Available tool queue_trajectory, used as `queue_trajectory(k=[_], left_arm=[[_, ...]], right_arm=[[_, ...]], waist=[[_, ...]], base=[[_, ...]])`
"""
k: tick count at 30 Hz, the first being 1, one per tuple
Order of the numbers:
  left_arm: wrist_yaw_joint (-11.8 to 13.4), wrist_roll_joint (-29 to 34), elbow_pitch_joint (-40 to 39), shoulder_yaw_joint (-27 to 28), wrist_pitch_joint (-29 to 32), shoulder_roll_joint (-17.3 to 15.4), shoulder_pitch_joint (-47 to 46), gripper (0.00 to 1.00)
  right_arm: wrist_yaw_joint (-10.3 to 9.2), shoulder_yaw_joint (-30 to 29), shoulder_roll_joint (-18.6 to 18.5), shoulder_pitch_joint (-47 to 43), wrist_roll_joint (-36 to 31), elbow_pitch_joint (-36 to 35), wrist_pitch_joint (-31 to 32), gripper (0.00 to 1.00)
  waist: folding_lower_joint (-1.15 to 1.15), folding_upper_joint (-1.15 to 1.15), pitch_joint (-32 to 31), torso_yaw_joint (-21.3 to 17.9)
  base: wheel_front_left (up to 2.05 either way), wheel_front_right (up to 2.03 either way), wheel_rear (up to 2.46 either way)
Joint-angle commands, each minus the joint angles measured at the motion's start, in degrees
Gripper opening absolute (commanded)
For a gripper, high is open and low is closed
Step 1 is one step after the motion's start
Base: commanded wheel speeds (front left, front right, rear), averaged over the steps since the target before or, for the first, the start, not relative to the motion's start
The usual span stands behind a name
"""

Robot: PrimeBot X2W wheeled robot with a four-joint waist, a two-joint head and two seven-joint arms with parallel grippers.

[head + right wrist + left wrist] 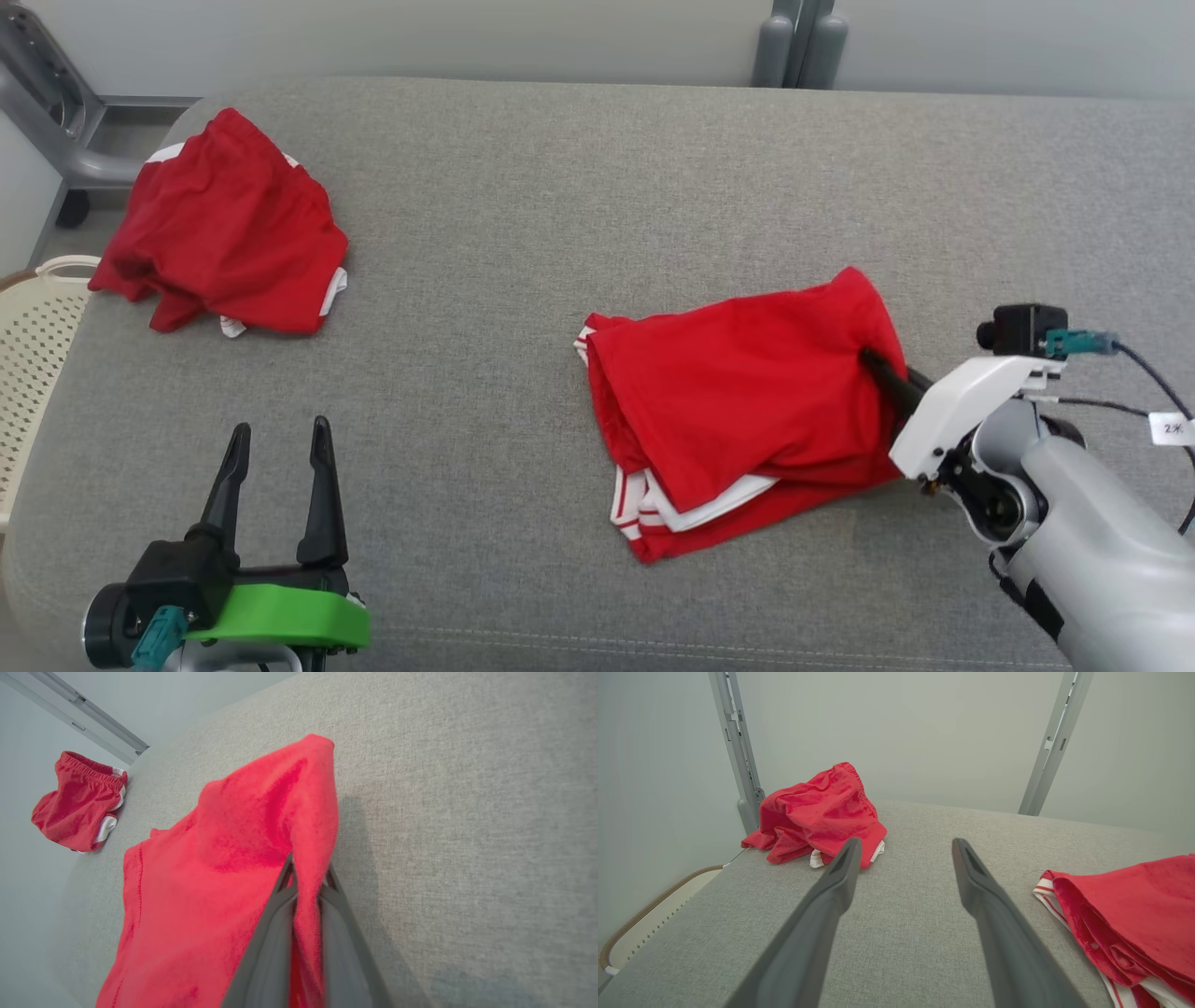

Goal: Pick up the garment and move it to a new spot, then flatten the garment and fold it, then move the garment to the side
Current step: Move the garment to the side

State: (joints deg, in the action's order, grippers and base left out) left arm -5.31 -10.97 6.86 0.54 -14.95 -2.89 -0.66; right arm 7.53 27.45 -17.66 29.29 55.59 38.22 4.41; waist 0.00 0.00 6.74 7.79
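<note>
Room to move is decent: lots of bare grey counter (pixel 523 187) between the two red piles and along the near edge. Garment (pixel 738 420) lies right of the middle, with a fold of its right edge pinched tight in the right fingers (pixel 273 942), tips buried in cloth. Left fingers (pixel 322 485) are spread wide at the near left, holding nothing. Other shorts (pixel 224 238) sit crumpled at the far left corner, near a cream perforated basket (pixel 37 327) that's cut off by the frame. Cloth is soft-looking red with white striped trim; counter's woven, with rounded corners.
</note>
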Motion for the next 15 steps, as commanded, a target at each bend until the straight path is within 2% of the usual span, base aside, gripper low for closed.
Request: queue_trajectory(k=[1,15], left_arm=[[0.1,0.15,-0.44,0.31,-0.17,-0.01,-0.05,1.0],[-1.0,2.93,-4.33,3.24,-0.17,-0.15,-2.58,1.0]], right_arm=[[-0.08,-0.16,-1.33,2.35,-1.08,0.04,-0.87,0.0],[-0.07,-1.53,-9.11,16.54,-6.27,3.59,-3.48,0.0]], waist=[[0.0,0.0,0.33,-0.54],[0.0,0.0,7.92,-4.31]], base=[[0.0,0.0,0.0],[0.0,0.0,0.0]])
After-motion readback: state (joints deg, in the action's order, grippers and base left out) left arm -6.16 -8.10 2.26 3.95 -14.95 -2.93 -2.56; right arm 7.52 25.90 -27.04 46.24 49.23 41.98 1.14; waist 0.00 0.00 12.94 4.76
